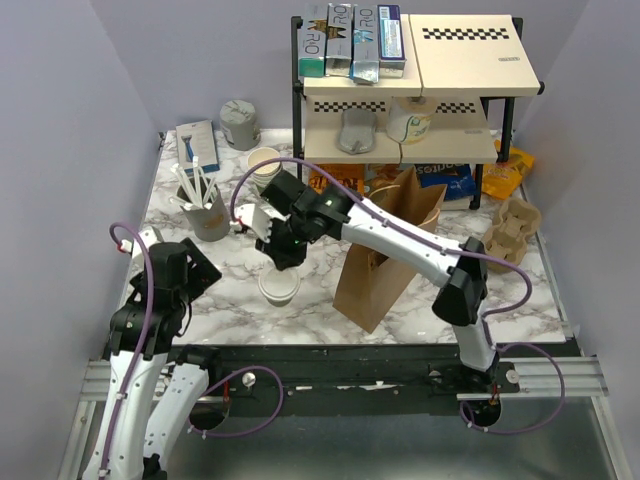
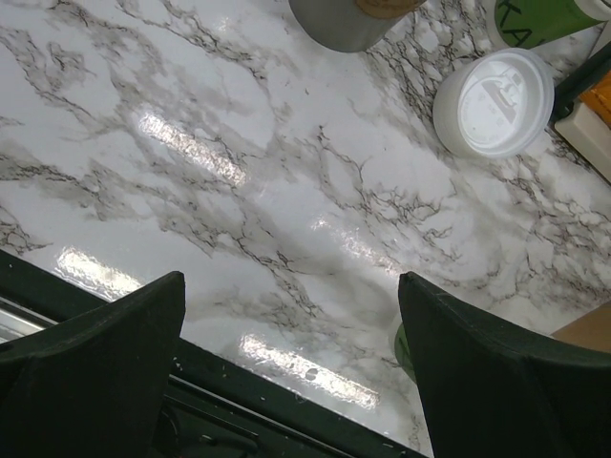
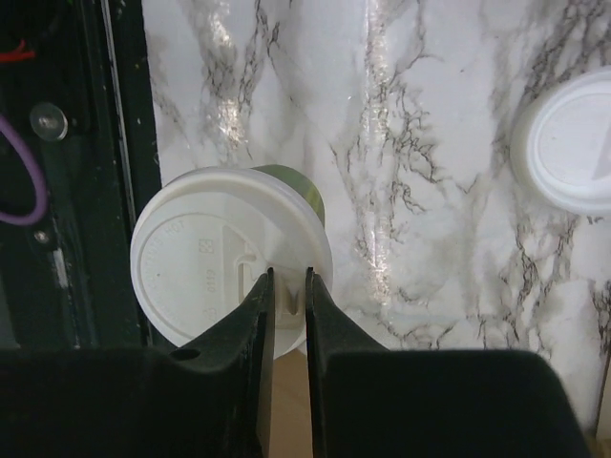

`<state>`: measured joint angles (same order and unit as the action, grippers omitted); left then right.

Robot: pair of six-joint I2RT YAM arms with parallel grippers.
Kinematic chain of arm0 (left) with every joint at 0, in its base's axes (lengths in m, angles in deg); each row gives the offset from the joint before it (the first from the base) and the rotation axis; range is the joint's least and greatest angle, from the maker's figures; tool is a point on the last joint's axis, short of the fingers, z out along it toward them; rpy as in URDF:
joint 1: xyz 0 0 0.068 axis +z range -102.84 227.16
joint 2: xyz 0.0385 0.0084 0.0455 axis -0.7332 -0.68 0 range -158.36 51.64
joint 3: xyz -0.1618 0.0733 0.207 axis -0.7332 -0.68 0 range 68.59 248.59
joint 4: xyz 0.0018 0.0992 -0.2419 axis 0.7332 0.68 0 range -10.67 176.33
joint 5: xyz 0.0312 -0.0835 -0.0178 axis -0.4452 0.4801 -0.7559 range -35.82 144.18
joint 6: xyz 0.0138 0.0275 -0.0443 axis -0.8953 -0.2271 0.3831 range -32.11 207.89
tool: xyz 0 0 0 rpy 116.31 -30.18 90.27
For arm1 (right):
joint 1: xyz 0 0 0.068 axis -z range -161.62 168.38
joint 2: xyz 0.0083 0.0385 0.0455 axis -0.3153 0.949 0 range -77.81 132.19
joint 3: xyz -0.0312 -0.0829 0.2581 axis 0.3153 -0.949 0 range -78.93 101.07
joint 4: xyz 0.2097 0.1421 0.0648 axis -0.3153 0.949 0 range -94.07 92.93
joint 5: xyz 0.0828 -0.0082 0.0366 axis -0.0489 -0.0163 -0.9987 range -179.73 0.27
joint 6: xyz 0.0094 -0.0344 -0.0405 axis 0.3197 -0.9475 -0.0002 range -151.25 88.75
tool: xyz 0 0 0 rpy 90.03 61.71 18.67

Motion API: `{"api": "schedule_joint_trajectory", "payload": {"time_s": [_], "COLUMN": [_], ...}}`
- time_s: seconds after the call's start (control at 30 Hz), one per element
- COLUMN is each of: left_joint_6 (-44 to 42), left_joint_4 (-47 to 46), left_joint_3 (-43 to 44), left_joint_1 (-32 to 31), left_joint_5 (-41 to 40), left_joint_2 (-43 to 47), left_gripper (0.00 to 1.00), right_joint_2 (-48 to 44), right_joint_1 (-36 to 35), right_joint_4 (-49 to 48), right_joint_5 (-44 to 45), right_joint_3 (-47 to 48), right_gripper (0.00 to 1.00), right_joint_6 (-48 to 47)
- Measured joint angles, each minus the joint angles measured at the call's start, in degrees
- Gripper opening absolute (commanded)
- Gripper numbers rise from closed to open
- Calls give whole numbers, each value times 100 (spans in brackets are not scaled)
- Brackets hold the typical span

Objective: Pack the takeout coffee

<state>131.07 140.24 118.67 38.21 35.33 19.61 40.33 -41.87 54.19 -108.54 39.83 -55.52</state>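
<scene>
Marble-patterned surface (image 1: 230,320) is carrying the takeout coffee (image 1: 279,287), which is standing upright near the front edge, just left of the brown paper bag (image 1: 385,255). Right gripper (image 3: 284,281) is above the white lid (image 3: 200,258) with nearly closed fingers. Left gripper (image 2: 291,286) is hovering over bare marble, its fingers spread wide.

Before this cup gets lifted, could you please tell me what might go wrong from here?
1. The right claw might pinch only one edge of the lid of the takeout coffee; lifting that way could pop the lid off or tilt the cup.
2. The paper bag stands tall and unheld beside it; the cup or arm might knock it over.
</scene>
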Motion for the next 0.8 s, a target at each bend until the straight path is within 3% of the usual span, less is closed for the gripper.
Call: {"api": "schedule_joint_trajectory", "payload": {"time_s": [0.27, 0.43, 0.8], "left_joint_6": [37, 35, 83], "left_joint_4": [-11, -138, -1204], "left_joint_3": [0, 0, 186], "left_joint_1": [0, 0, 0], "left_joint_5": [22, 321, 1735], "left_joint_2": [236, 273, 111], "left_gripper": [99, 99, 99], "right_joint_2": [-793, -1036, -3171], "right_joint_1": [52, 280, 2022], "right_joint_4": [-7, 103, 168], "right_joint_5": [616, 688, 876], "right_joint_3": [94, 955, 881], "right_gripper": [1, 1, 1], "right_joint_6": [1598, 2505, 3812]}}
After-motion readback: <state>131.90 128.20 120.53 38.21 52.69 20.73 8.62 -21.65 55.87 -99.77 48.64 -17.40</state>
